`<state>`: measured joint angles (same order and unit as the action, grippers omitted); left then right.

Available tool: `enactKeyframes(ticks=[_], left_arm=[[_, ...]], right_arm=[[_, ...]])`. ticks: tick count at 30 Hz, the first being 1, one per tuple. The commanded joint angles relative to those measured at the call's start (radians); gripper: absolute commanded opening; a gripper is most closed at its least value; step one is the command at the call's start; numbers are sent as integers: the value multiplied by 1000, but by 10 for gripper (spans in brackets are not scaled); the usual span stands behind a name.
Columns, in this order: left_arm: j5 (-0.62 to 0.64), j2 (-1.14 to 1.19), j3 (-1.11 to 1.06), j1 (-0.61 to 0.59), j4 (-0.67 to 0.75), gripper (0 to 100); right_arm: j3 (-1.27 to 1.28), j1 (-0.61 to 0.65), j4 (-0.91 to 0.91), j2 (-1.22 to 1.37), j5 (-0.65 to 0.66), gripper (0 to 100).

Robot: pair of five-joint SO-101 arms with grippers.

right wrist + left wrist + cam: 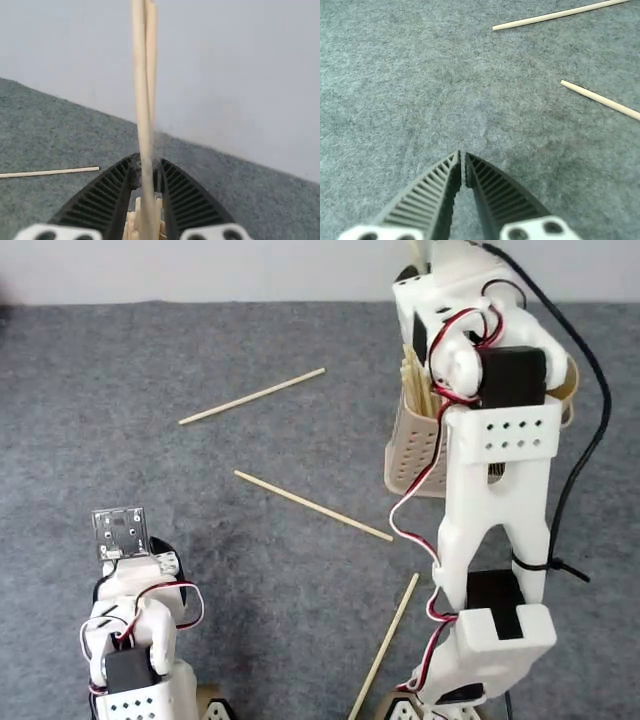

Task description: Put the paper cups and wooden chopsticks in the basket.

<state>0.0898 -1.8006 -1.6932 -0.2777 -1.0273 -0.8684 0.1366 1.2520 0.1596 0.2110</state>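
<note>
The right gripper is clamped on two wooden chopsticks above the basket, which already holds several. Three loose chopsticks lie beside the basket, awaiting loading. The left gripper is closed and empty.

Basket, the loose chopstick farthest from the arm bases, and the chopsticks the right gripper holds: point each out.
basket (405,445): high view, perforated side wall.
farthest chopstick (252,396): high view, mid-shaft.
held chopsticks (141,75): right wrist view, upper shaft.
</note>
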Motion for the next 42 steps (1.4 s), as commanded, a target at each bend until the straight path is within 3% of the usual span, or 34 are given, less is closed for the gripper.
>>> enactKeyframes(ticks=[1,15,25,34,42], left_arm=[[-8,-8,8,-8,-2,12],[-8,-8,8,-8,-2,12],[-8,-8,8,-8,-2,12],[-8,-8,8,-8,-2,12],[-8,-8,8,-8,-2,12]], right_arm=[[-3,-22,-48,-16,-23,9],[2,-25,-62,-70,-64,9],[-11,4,173,-159,-63,9],[-9,5,223,-255,-64,9],[-9,51,414,-335,-66,9]])
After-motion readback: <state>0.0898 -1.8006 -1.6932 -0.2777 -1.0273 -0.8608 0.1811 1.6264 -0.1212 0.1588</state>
